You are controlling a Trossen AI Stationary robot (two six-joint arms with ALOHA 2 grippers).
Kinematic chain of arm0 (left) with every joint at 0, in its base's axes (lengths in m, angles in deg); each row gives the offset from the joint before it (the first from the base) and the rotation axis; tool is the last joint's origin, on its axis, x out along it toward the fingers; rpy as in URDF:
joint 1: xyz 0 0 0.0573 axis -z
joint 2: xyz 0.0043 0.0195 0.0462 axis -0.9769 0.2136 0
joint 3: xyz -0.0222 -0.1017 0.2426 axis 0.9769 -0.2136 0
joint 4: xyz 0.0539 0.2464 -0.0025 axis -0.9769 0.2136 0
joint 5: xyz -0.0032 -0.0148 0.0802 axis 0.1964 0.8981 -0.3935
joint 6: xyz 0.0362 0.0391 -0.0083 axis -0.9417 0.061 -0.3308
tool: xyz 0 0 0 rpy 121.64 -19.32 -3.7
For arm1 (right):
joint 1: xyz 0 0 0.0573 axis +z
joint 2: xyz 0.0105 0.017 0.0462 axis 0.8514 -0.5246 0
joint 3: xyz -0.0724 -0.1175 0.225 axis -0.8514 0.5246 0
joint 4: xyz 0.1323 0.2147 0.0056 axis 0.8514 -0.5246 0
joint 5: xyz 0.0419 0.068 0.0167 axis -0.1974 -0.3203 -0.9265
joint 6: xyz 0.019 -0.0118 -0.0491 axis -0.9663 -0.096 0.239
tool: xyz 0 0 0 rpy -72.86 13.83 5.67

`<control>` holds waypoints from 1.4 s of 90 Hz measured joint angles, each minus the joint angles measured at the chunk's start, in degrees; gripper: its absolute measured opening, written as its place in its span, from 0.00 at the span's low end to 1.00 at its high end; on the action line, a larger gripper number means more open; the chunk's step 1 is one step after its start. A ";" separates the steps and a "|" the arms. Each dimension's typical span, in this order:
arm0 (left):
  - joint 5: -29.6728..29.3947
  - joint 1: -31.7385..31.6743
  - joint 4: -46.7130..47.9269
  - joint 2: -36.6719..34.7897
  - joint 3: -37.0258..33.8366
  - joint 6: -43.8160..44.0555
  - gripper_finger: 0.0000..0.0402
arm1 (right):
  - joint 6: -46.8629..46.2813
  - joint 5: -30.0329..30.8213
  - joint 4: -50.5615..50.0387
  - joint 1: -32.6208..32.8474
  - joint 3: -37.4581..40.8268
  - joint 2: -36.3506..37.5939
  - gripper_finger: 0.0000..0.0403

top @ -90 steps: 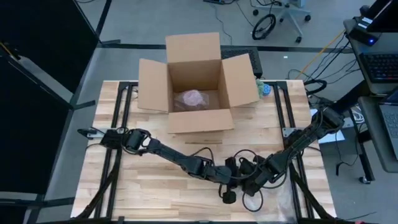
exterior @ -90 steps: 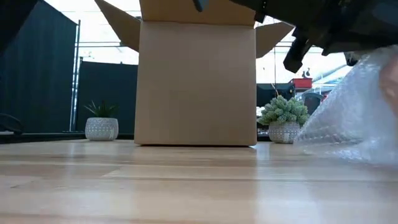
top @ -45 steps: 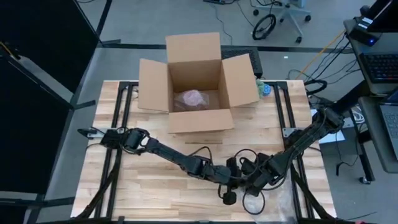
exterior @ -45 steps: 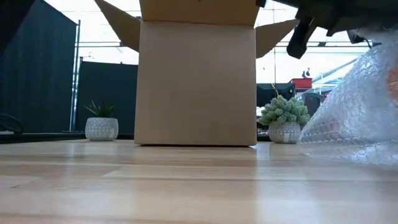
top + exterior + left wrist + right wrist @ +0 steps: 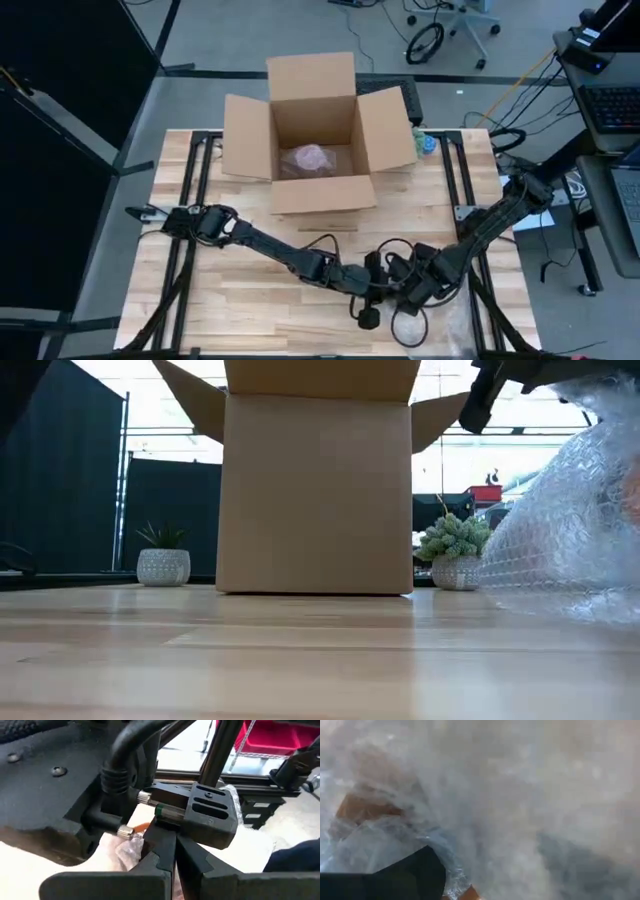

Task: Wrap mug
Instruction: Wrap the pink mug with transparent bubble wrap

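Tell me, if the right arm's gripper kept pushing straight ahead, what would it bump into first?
Most likely the bubble wrap: it fills the right gripper's wrist view directly ahead, with something orange showing through it. How near it is, I cannot tell.

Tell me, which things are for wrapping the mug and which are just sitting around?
For the job: bubble wrap; orange mug under it; left end effector and right end effector, both at the wrap.
Just sitting: open cardboard box; pink bundle inside; two potted plants.
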 joint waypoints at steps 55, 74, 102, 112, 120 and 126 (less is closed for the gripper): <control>-0.05 0.52 -2.49 0.32 -0.33 -1.46 0.00 | 0.79 -0.37 2.16 0.44 -0.20 0.31 0.68; 2.61 0.66 -6.70 3.66 -0.25 -1.17 0.00 | 1.40 -0.61 1.57 0.33 -0.68 0.31 0.68; 1.97 0.42 -5.52 3.57 -0.20 -0.91 0.00 | 3.49 -0.89 -8.29 0.31 -10.16 0.25 0.68; 1.78 0.44 -5.50 3.57 -0.20 -0.93 0.00 | 4.18 -0.88 -15.05 0.40 -16.19 0.25 0.68; 1.76 0.44 -5.49 3.57 -0.20 -0.93 0.00 | 4.39 -0.25 -16.87 0.60 -19.58 0.25 0.68; 1.76 0.44 -5.47 3.55 -0.17 -0.92 0.00 | 5.11 1.57 -14.56 1.34 -20.30 0.27 0.68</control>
